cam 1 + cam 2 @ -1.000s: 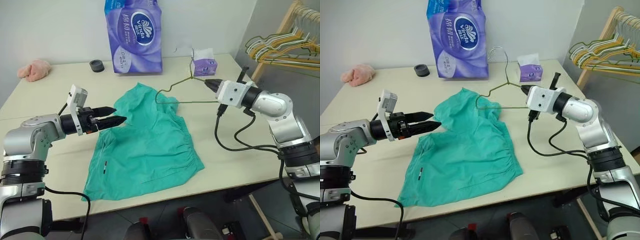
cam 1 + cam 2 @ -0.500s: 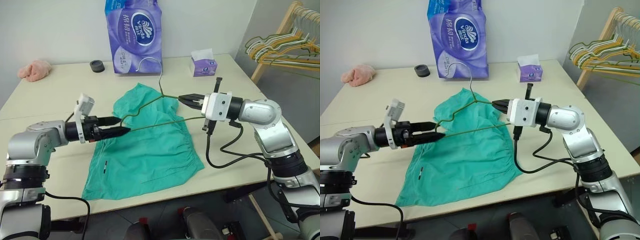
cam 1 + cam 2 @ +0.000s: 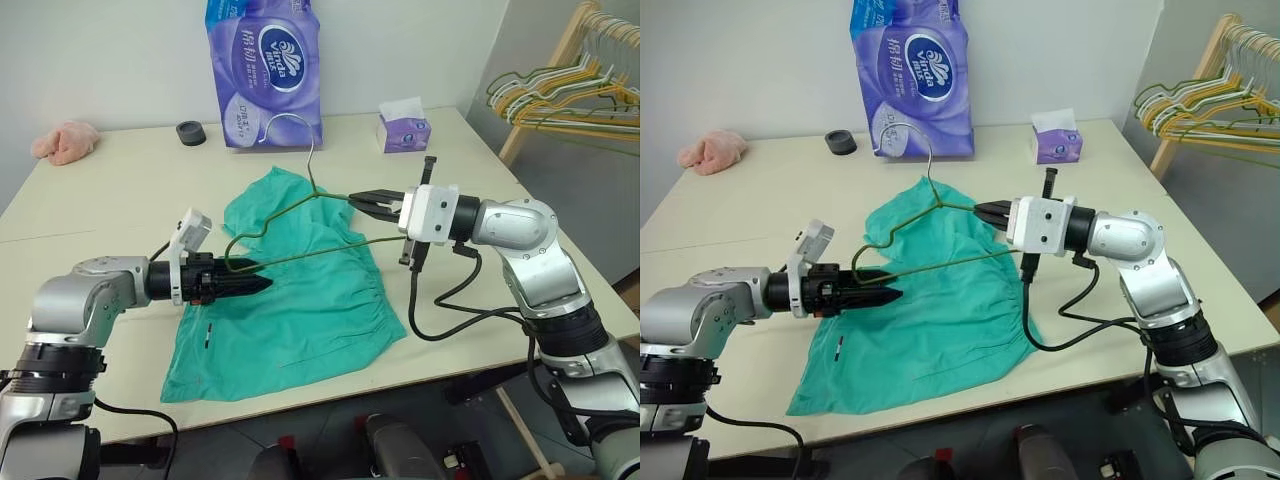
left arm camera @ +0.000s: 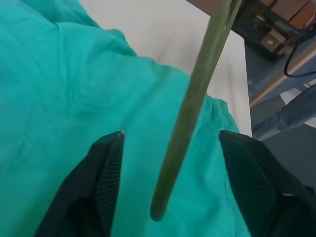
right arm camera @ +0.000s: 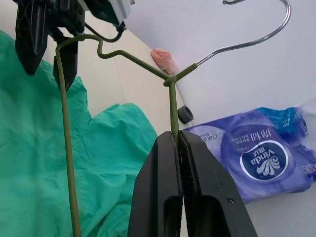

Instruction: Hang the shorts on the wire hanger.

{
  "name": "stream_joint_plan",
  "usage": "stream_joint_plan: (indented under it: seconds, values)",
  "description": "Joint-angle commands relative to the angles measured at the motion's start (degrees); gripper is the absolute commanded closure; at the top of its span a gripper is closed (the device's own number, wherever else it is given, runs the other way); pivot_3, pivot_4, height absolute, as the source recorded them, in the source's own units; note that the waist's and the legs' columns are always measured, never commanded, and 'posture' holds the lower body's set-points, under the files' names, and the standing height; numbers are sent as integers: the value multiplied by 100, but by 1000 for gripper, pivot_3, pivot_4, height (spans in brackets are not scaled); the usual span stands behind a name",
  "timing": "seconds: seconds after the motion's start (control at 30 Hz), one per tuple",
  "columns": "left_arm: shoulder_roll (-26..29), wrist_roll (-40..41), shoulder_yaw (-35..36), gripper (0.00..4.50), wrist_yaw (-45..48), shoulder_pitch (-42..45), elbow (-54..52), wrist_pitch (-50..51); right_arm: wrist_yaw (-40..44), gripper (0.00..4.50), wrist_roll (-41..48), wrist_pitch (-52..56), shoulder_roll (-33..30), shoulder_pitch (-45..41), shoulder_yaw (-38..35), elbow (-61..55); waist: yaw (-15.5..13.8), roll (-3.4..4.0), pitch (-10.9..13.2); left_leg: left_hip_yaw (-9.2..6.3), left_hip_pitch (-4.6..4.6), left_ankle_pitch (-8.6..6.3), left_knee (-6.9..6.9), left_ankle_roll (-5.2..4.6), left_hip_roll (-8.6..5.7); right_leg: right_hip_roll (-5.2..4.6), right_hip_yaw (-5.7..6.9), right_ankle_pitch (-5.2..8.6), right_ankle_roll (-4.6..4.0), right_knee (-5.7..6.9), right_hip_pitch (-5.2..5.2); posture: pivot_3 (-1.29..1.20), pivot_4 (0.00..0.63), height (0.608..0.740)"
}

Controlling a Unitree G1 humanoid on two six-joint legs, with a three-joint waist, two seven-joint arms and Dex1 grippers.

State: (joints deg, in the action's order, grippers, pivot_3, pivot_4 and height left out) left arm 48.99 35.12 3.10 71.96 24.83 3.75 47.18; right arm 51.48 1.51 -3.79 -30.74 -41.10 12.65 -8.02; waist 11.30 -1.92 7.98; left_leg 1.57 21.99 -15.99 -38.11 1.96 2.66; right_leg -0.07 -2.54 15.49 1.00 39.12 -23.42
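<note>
Jaws of the right gripper (image 3: 362,198) are pressed together on the wire hanger (image 3: 300,215), pinching one shoulder of it near the neck and holding it in the air, hook up, over the teal shorts (image 3: 290,290). The left gripper (image 3: 255,284) has its jaws spread on either side of the hanger's far corner; in the left wrist view the green wire runs between the two black fingers (image 4: 106,173) with a gap on each side, so it is not clamped. The shorts lie flat and a little rumpled on the counter (image 3: 110,200), waistband toward the right arm, legs toward the back and the near left, right beneath the hanger.

Further out, a tall purple pack of tissue rolls (image 3: 263,70) stands at the back of the counter, with a small black round thing (image 3: 190,131) beside it and a purple tissue box (image 3: 404,128) off to the right. A pink cloth lump (image 3: 66,140) sits at the far left corner. A wooden rack with a bunch of yellow, green and white hangers (image 3: 560,85) stands beyond the counter's right end. Nothing lies between the hanger and the shorts.

A second ago the hanger was held at the counter's back by the tissue box, and the left gripper, wide open, hovered at the shorts' left edge. Since then the right arm has carried the hanger over the shorts, and the left jaws have narrowed around its corner.
</note>
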Motion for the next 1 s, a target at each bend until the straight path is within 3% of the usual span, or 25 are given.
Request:
stream_joint_plan:
  seconds: [0.03, 0.23, 0.5, 0.7, 0.83, 0.93, 0.97, 1.0]
  values:
    - [-13, 100, 17, 2645, 36, -29, -335, -2, 50, 4500, 153, 67, 38, 21, -28, -296, -4, 0, 0, 0, 0, 0, 0, 0, 0, 0, -1, 0, 0, 0, 0, -210, 99, 740]
    - [-39, 154, 29, 4468, 25, -47, -406, 24, 158, 4500, 244, 184, 72, 117, 6, -476, -5, 0, 0, -1, 0, 0, -2, 0, -1, 0, 1, 0, 0, 2, 1, -210, 99, 740]
    - [-84, 229, 27, 4468, 40, -79, -514, 132, 471, 4500, 342, 323, -8, 265, 226, -806, 0, 0, 0, 0, -1, 0, -1, 0, -1, 1, 0, 0, 0, 2, 0, -209, 96, 740]
    - [-121, 154, 26, 4500, -96, -163, -544, 136, 652, 2731, 595, 716, -236, 312, 31, -1081, -5, 0, -1, -5, -1, 0, -2, 0, 0, 3, 3, 0, 0, 3, 1, -209, 96, 740]
    - [-109, -55, -34, 4500, -178, -224, -534, -149, 710, 1417, 1094, 1722, -615, 225, -371, -1344, -20, -1, -1, -3, 0, 0, -7, -1, -3, -2, 3, 0, 0, 2, 4, -210, 98, 740]
    - [31, -672, -351, 4500, -74, -332, -775, -1036, 727, 309, 1350, 2649, -1074, 231, -740, -1223, -24, -1, -1, -6, -1, 0, -7, 0, -3, -2, 5, 0, 0, 2, 5, -220, 101, 740]
    - [82, -853, -449, 4500, -16, -355, -840, -1314, 737, 32, 1313, 2795, -1212, 282, -743, -1202, -24, 0, -1, -5, -1, 0, -6, -1, -3, -3, 5, -1, 0, 1, 5, -220, 101, 740]
    - [130, -1025, -539, 4500, 37, -358, -898, -1591, 789, 32, 1339, 2969, -1348, 367, -725, -1226, -22, 0, -1, -4, -1, 0, -5, -1, -4, -3, 3, 0, 0, 0, 6, -223, 102, 740]
